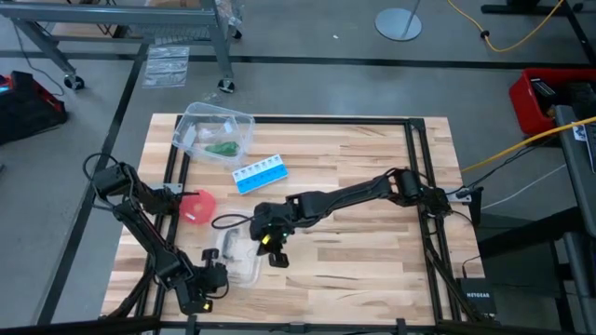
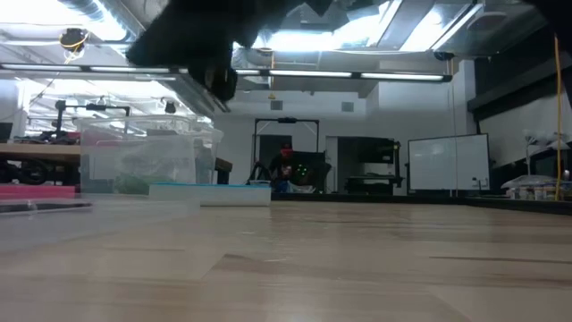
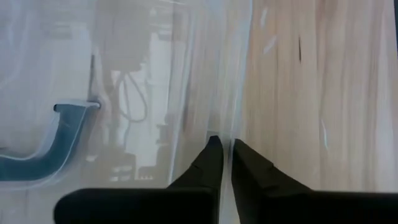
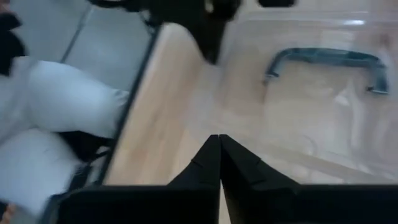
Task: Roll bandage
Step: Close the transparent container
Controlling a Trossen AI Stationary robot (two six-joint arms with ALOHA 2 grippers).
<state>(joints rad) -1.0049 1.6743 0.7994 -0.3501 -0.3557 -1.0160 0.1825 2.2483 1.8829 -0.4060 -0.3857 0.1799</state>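
Both tools shut: left tool (image 3: 225, 149) pinches clear lid (image 3: 124, 93) edge, right tool (image 4: 219, 144) empty.

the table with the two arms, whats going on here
The left gripper is down at a clear plastic lid near the table's front edge. The left gripper has its fingers shut on the lid's rim; the right gripper is shut above it. The green bandage lies in a clear tub farther back.
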